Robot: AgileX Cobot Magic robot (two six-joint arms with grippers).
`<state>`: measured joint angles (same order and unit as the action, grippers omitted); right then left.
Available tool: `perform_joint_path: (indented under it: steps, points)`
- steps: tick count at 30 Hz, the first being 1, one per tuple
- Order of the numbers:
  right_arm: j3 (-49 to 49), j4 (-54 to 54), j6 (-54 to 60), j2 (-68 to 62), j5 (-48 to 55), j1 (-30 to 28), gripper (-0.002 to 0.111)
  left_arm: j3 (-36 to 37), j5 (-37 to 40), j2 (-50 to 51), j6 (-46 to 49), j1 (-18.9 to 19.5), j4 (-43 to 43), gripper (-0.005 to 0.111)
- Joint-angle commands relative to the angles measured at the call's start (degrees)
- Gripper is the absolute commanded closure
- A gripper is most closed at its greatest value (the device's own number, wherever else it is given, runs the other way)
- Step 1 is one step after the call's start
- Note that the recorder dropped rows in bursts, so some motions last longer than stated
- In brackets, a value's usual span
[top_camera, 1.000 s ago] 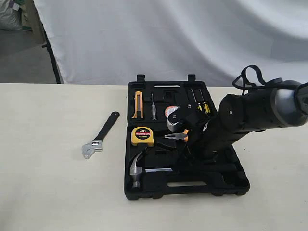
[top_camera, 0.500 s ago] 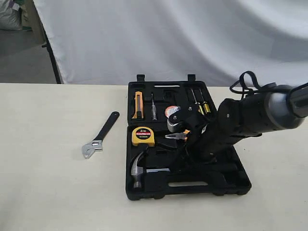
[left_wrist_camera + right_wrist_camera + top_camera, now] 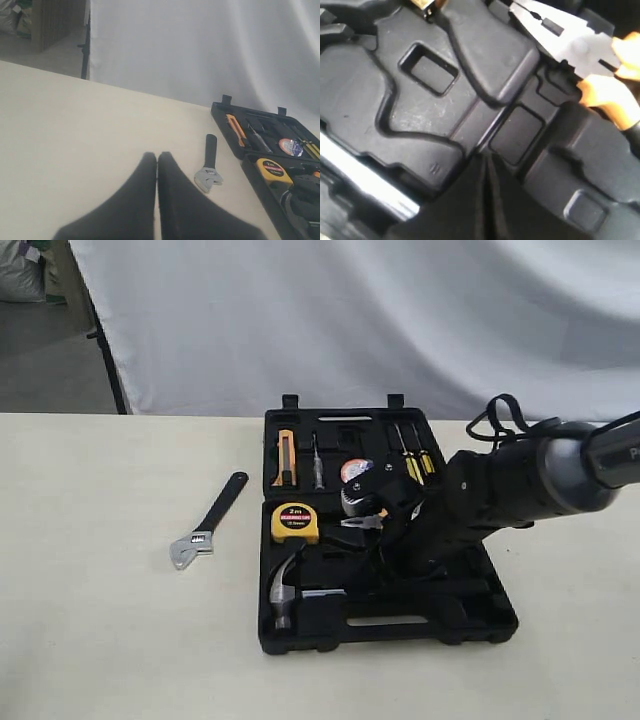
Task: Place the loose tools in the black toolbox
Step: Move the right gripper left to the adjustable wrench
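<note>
On the pale table, ahead of the left gripper, lay the one tool outside the case: the adjustable wrench. The left jaws were pressed together and held nothing. From them the wrench sat forward and off toward the toolbox side, well apart. Its long axis ran roughly away from the jaws, with the silver head nearer and the black handle pointing away.

Just beyond the wrench stood the black toolbox, open and flat. The claw hammer already rested in the near half, close to the yellow tape measure. The small tape roll sat in the far half.

The right gripper was down inside the case. Its jaws were closed and empty, their tips close over the moulded plastic. The orange-handled pliers lay ahead of those jaws and to one side.

The left arm looked better placed for the wrench. It had open table before it, while the right would have had to rise out of the case and cross it.

Only the left wrist view showed the left jaws, and the exterior view did not include them. The exterior view and the left wrist view both showed wrench and case side by side. The right wrist view showed no wrench at all.
</note>
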<state>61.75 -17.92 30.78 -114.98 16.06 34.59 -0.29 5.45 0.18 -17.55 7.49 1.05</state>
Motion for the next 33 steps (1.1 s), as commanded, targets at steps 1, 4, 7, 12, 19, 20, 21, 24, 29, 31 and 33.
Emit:
perform_joint_path:
  steps: [1,4,7,12,19,20,21,24,29,31,33]
  points:
    - [-0.5,0.3,0.5,-1.9,1.1,3.5,0.109,-0.2,-0.4,-0.2,-0.3,1.5,0.3,0.106]
    - [-0.5,0.3,0.5,-1.9,0.8,5.3,0.109,-0.2,-0.4,-0.2,-0.3,1.5,0.3,0.106]
    - [-0.5,0.3,0.5,-1.9,-0.4,6.7,0.109,-0.2,-0.4,-0.2,-0.3,1.5,0.3,0.106]
    - [-0.5,0.0,0.1,-1.9,-0.8,6.2,0.109,-0.2,-0.4,-0.2,-0.3,1.5,0.3,0.106]
    - [-0.5,0.0,0.0,4.9,1.9,6.2,0.109,-0.2,-0.4,-0.2,-0.3,1.5,0.3,0.106]
    - [-0.5,0.0,0.0,6.3,1.9,6.2,0.109,-0.2,-0.4,-0.2,-0.3,1.5,0.3,0.106]
    - [-0.1,0.0,0.0,7.8,1.9,6.2,0.109,-0.2,-0.4,-0.2,-0.3,1.5,0.3,0.106]
    - [3.9,-2.6,-5.7,9.2,2.9,6.2,0.109,-0.2,-0.4,-0.2,-0.3,1.5,0.3,0.106]
    - [17.8,-4.7,-7.4,0.2,5.0,12.6,0.108,-0.2,-0.4,-0.2,-0.3,1.5,0.3,0.106]
    - [24.3,-4.4,-7.4,-4.7,5.3,15.4,0.108,-0.2,-0.4,-0.2,-0.3,1.5,0.3,0.106]
    - [28.3,-4.4,-7.9,-8.1,5.5,16.7,0.105,-0.2,-0.4,-0.2,-0.3,1.5,0.3,0.106]
